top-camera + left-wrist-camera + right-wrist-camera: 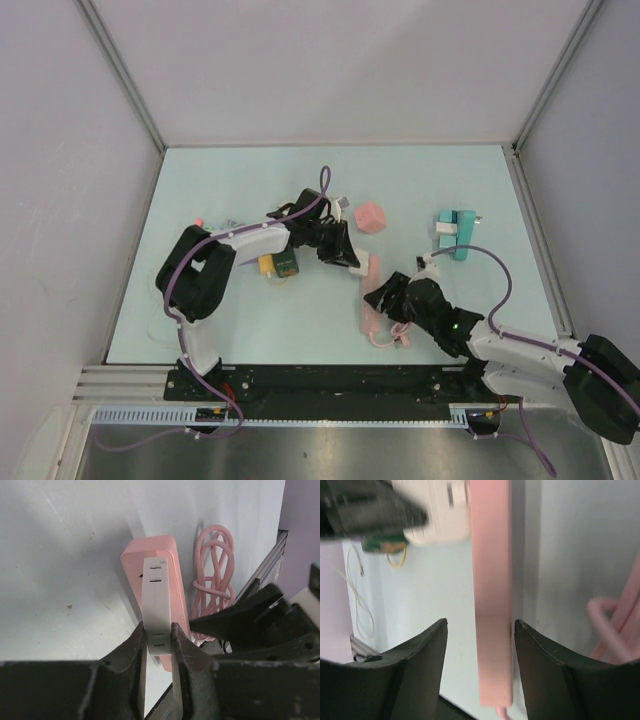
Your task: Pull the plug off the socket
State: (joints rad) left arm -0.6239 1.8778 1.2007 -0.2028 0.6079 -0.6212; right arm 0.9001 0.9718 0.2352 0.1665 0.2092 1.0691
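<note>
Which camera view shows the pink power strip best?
The left wrist view: the pink power strip fills the middle, its pink face clear behind the white plug. The top view shows it small, partly hidden by both arms. The right wrist view shows only one blurred pink side between the open right claw.

Pink block (pixel 371 217), teal adapter (pixel 457 233)

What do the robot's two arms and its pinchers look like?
Both arms are chunky black and white pieces joined together. A purple cable loops along the left arm, and a second purple cable runs along the right arm, which shows a tiny green light. The left gripper and right gripper each have two black, curved fingers.
</note>
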